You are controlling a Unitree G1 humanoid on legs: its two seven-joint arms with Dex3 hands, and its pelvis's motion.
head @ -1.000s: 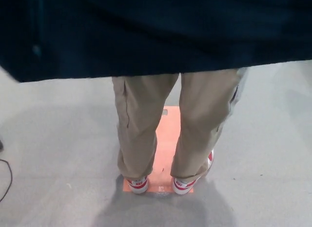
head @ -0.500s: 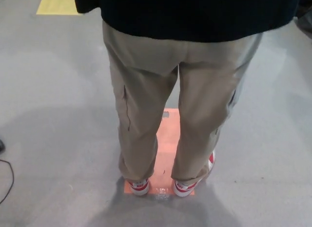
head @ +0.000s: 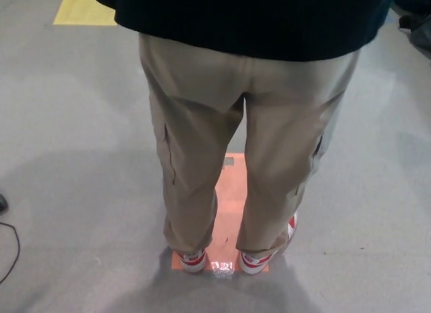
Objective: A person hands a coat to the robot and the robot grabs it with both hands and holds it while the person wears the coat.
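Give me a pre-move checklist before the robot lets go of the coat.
1. Coat on the person: dark hem sits at the waist, ok.
2. Robot hand grip, left and right: neither in view, cannot tell.
3. Person steady: both shoes planted on the orange floor mark, back to the camera, ok.
4. Sleeves filled: arms out of frame, cannot tell.
5. Trip hazards: black cable lies at the left edge, apart from the feet, ok.

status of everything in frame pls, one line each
coat: dark, hem hangs at the person's hips, across the top edge
person: standing, back to camera, feet on the orange floor mark
orange floor mark: flat on the floor, partly covered by the shoes
black cable: lying loose at the left edge
robot hands: not in view
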